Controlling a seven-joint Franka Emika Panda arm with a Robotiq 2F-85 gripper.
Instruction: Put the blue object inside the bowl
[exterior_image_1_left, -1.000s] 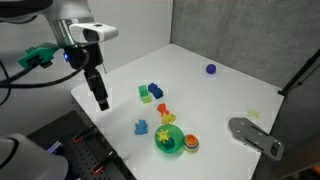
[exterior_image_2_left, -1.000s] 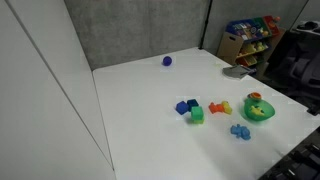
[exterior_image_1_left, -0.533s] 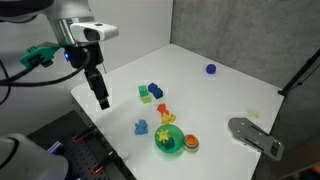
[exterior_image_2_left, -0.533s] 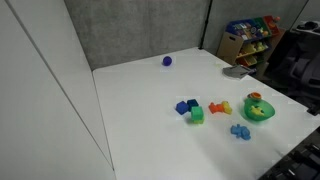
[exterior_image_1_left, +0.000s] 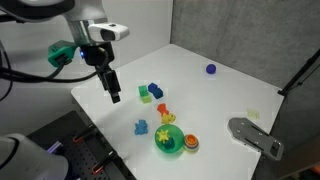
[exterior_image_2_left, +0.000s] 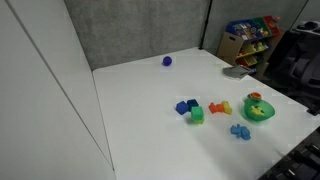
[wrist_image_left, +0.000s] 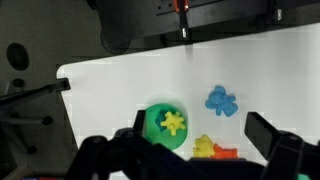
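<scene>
The light-blue bear-shaped blue object (exterior_image_1_left: 141, 127) lies on the white table next to the green bowl (exterior_image_1_left: 160, 146). Both also show in an exterior view, the blue object (exterior_image_2_left: 240, 131) in front of the bowl (exterior_image_2_left: 263, 116). In the wrist view the blue object (wrist_image_left: 221, 100) lies apart from the bowl (wrist_image_left: 152, 120), which holds a yellow star piece (wrist_image_left: 175, 123). My gripper (exterior_image_1_left: 114, 96) hangs above the table, to the side of the toys. It is open and empty (wrist_image_left: 200, 127).
A dark-blue block (exterior_image_1_left: 155, 91) and a green block (exterior_image_1_left: 144, 96) sit together, with yellow and orange toys (exterior_image_1_left: 162, 112) between them and the bowl. A red-orange round piece (exterior_image_1_left: 191, 143) touches the bowl. A dark-blue ball (exterior_image_1_left: 211, 69) lies far back. A grey object (exterior_image_1_left: 255, 135) lies at the table edge.
My arm has moved toward the toys, with the gripper now closer to the blocks. The toys have not moved.
</scene>
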